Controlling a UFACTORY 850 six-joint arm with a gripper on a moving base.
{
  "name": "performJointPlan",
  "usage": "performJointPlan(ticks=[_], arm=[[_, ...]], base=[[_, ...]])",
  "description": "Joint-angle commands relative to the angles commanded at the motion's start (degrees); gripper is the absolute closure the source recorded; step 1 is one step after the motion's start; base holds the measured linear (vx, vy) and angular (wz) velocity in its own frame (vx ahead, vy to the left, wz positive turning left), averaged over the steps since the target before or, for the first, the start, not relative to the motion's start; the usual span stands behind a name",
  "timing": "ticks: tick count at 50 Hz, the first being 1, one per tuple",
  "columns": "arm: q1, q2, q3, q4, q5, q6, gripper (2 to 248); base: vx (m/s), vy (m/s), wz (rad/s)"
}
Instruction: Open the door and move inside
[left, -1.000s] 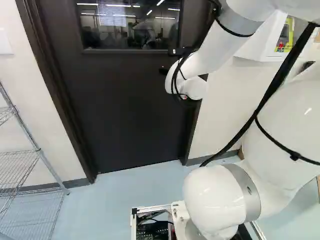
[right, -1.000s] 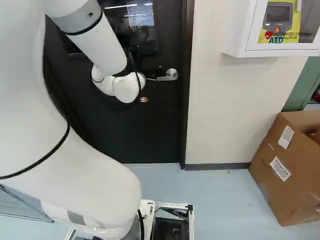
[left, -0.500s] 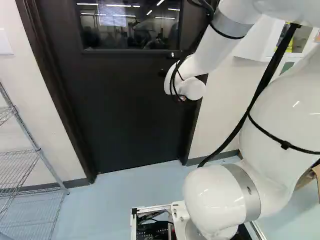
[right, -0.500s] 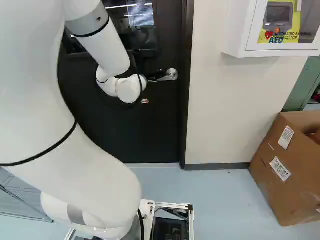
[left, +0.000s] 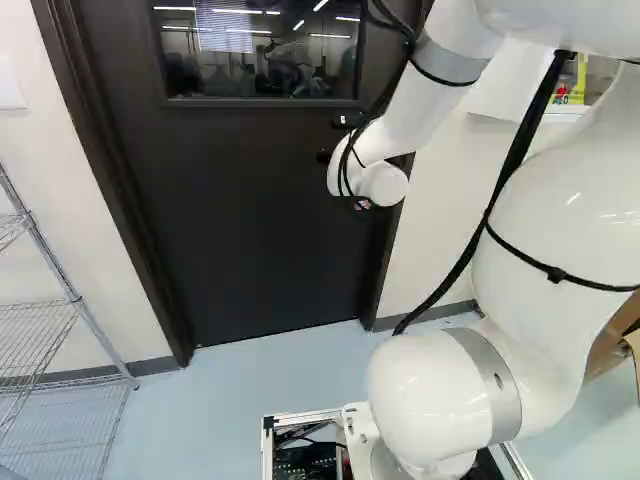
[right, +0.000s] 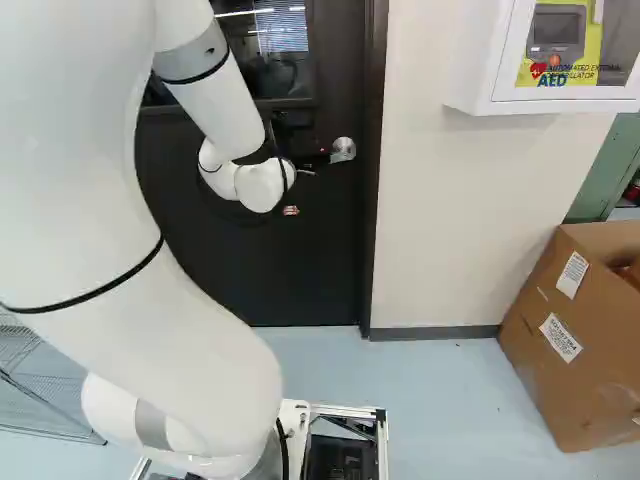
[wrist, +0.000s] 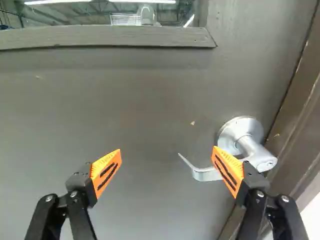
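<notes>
The dark door (left: 250, 230) stands shut in its frame. My gripper (left: 323, 156) is mostly hidden behind the white wrist there, in front of the door's handle side. In the wrist view the gripper (wrist: 167, 152) is open, its two orange-padded fingers wide apart with nothing held. The silver lever handle (wrist: 204, 173) lies beyond one finger, which covers part of it; the lever's curved free end reaches into the space between the fingers. Whether that finger touches the handle I cannot tell. In the right base view the handle's round base (right: 343, 150) shows just past the wrist.
A wire shelf (left: 75, 300) stands left of the door. Right of the door are a wall, a white cabinet (right: 475, 80) mounted on it, and a cardboard box (right: 560, 350) on the floor. The door has a window (left: 260, 50) in its upper part.
The base has not moved. The arm has swung a little: its wrist sits slightly lower in both base views, and closer to the handle's round base in the right base view.
</notes>
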Motion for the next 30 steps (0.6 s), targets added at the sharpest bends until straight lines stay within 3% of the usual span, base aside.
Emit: performJointPlan(ticks=[10,30], arm=[[0.0,-0.4,1.0,0.0,0.0,0.0,3],[-0.3,2.7,6.8,0.0,0.0,0.0,3]], base=[[0.0,0.0,0.0],[0.0,0.0,0.0]])
